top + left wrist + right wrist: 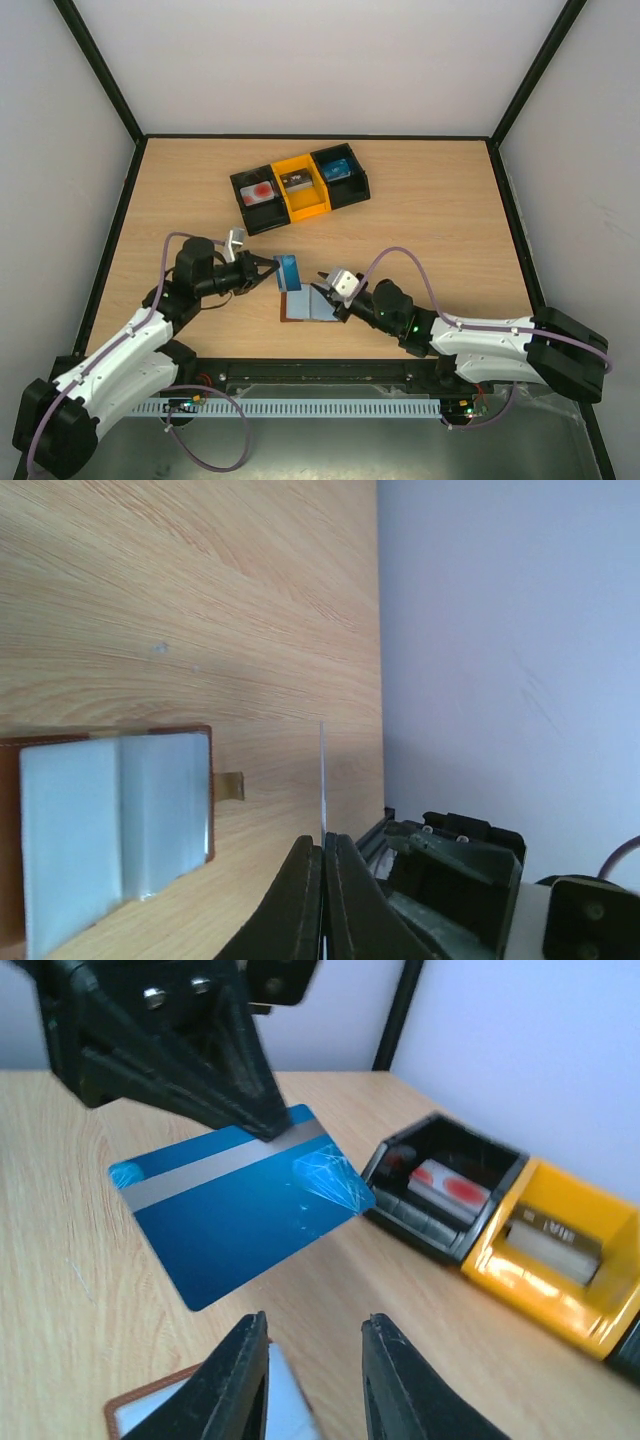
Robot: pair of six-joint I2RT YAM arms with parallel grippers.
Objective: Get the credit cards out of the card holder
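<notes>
The brown card holder [305, 306] lies open on the table, its blue-grey pockets facing up. My left gripper [268, 270] is shut on a blue card [288, 272] with a grey stripe and holds it nearly flat above the back left corner of the holder. In the left wrist view the card [323, 780] shows edge-on between my shut fingers, with the holder [110, 820] and its tab [230, 786] to the left. My right gripper [325, 287] is open and empty over the holder's right half. The right wrist view shows the blue card [235, 1205] and the holder's corner [170, 1410]. A red-and-white card is in view in the tray.
A black-and-yellow three-part tray [308, 212] stands at the back centre. Its left compartment holds a whitish card with a red round mark [261, 192]. It also shows in the right wrist view [450, 1182]. The other two compartments hold a dark item and a blue item.
</notes>
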